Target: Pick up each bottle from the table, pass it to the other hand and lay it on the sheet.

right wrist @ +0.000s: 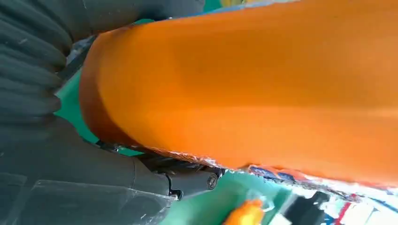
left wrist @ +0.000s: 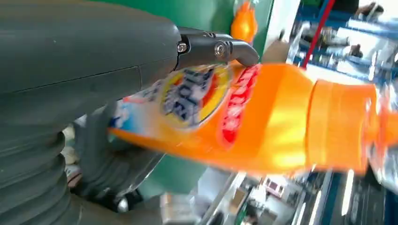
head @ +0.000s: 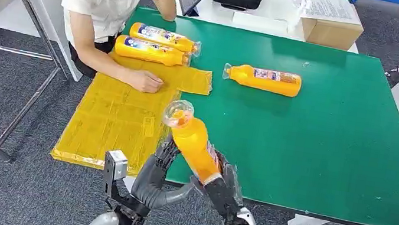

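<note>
Orange bottle [head: 193, 140] with clear cap, tilted, gripped by left hand [head: 165, 156] and right hand [head: 226, 183]

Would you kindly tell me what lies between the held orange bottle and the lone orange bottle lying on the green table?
Only bare green table separates the held orange bottle from the lone bottle, per the head view.

1. The held bottle [left wrist: 263, 126] has a label with blue lettering on a yellow oval and white lettering on a red band, at the centre of the left wrist view; it is too blurred to read.
2. The bottles on the yellow sheet [head: 156, 44] and the bottle on the green table [head: 264, 79] carry labels too small to read.
3. The printed paper [head: 325, 7], upper right of the head view, cannot be read.
</note>
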You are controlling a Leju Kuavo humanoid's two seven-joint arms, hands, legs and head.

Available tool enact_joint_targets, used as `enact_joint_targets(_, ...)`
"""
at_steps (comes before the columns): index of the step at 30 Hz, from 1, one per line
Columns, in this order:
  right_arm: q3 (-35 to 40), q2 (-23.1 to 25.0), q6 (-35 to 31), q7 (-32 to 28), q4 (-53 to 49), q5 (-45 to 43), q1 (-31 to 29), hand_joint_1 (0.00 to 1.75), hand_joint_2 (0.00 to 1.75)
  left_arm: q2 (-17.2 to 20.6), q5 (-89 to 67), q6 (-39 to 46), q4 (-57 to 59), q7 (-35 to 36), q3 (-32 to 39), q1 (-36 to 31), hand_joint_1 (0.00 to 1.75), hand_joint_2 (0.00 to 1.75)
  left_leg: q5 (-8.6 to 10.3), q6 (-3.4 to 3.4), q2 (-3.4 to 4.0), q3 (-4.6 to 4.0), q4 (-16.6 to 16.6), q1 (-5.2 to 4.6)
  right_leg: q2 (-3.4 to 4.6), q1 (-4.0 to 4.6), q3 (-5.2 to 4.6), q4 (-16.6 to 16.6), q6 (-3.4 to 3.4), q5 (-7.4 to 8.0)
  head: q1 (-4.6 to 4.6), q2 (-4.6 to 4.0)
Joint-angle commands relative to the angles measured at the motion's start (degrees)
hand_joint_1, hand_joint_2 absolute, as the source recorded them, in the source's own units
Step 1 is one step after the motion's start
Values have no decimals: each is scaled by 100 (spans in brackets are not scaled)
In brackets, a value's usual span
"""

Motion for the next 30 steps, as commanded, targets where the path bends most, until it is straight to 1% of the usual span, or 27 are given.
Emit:
enact_joint_targets(1, 785, 19, -175, -118, 499, 157, -294, 175, 175, -85, 283, 240, 236, 172, 97, -394, 0, 175, -3, -8, 0, 12, -3, 3, 2, 3, 11, -1, -9, -3, 2, 0)
enact_joint_targets(6, 1157, 50, -434, -222, 435, 256, -245, 175, 175, -257, 832, 585, 284, 332, 317, -455, 0, 175, -7, -10, 1, 12, 0, 6, 5, 5, 13, -1, -11, -5, 2, 0)
enact_joint_targets(8, 1352, 31, -411, -266, 548, 87, -319, 175, 175, -217, 1155, 460, 217, 361, 230, -510, 0, 175, -6, -12, -1, 16, -4, 5, 2, 4, 16, -1, -12, -7, 2, 0)
enact_joint_targets(9, 1405, 23, -399, -275, 606, 13, -350, 175, 175, -201, 1278, 373, 165, 383, 194, -519, 0, 175, -3, -9, -4, 4, -2, 5, -1, 4, 6, -2, -9, -3, 2, 0)
enact_joint_targets(12, 1427, 14, -432, -305, 687, -34, -391, 175, 175, -183, 1318, 354, 109, 393, 143, -529, 0, 175, -6, -12, -3, 7, 0, 7, 1, 6, 10, -1, -12, -5, 4, 0)
enact_joint_targets(14, 1481, 26, -331, -428, 762, -180, -437, 175, 175, -158, 1422, 252, 73, 384, 82, -546, 2, 175, -5, -12, -1, 11, -3, 4, 2, 3, 10, 0, -13, -6, 2, 0)
enact_joint_targets(15, 1545, 16, -247, -502, 754, -230, -459, 175, 175, -156, 1501, 164, 81, 387, 58, -574, 80, 175, -3, -9, -4, 1, 0, 6, -2, 5, 2, -1, -9, -4, 2, 0)
enact_joint_targets(16, 1558, 14, -224, -523, 749, -250, -462, 175, 175, -154, 1517, 128, 86, 382, 50, -583, 175, 175, -6, -12, -7, 8, 0, 6, -5, 6, 9, 2, -13, -8, 2, 0)
enact_joint_targets(18, 1569, 31, -94, -546, 723, -371, -438, 175, 175, -157, 1608, -43, 46, 339, 74, -546, 175, 175, -7, -14, -7, 14, -2, 6, -4, 5, 15, 0, -15, -9, 2, 0)
enact_joint_targets(19, 1507, 47, 138, -534, 713, -584, -401, 175, 175, -161, 1712, -211, -45, 304, 122, -480, 175, 175, -6, -11, -4, 9, -2, 6, -1, 5, 9, -2, -12, -6, 0, 0)
enact_joint_targets(20, 1493, 42, 315, -518, 706, -695, -383, 166, 175, -154, 1755, -312, -129, 281, 151, -422, 175, 175, -5, -9, -3, 3, 0, 5, -1, 5, 4, -1, -9, -5, 2, 0)
enact_joint_targets(21, 1472, 43, 507, -515, 714, -827, -346, 152, 175, -136, 1791, -397, -249, 283, 171, -354, 175, 175, -9, -12, -3, 12, 0, 6, -1, 6, 13, 0, -13, -9, 0, 0)
enact_joint_targets(22, 1454, 43, 712, -490, 725, -948, -332, 122, 175, -134, 1822, -478, -336, 271, 199, -304, 175, 175, -5, -9, -5, 6, -3, 4, -3, 3, 6, -1, -10, -7, 2, 0)
enact_joint_targets(23, 1444, 43, 892, -461, 740, -1044, -325, 49, 175, -137, 1848, -553, -408, 260, 230, -266, 175, 175, -11, -13, -7, 14, 2, 8, -4, 7, 16, 1, -14, -12, 2, 0)
enact_joint_targets(24, 1447, 47, 894, -462, 745, -1044, -314, 12, 175, -134, 1845, -550, -447, 260, 245, -275, 175, 175, -6, -10, -2, 5, -2, 4, 0, 4, 5, 0, -10, -7, 0, 0)
enact_joint_targets(25, 1383, 72, 1288, -303, 805, -1279, -294, 0, 175, -137, 1788, -634, -611, 226, 305, -192, 175, 175, -12, -14, -5, 18, -1, 7, -2, 6, 17, 1, -15, -14, 2, 0)
enact_joint_targets(26, 1429, 63, 1335, -297, 816, -1252, -288, 0, 175, -131, 1748, -665, -656, 219, 326, -181, 175, 175, -5, -9, -5, 2, -1, 5, -4, 4, 2, 0, -10, -7, 0, 0)
enact_joint_targets(30, 1456, 96, 1345, -313, 870, -1206, -276, 0, 175, -110, 1714, -732, -629, 220, 371, -215, 175, 175, -6, -12, -7, 7, -3, 5, -5, 4, 6, -1, -12, -9, 0, 0)
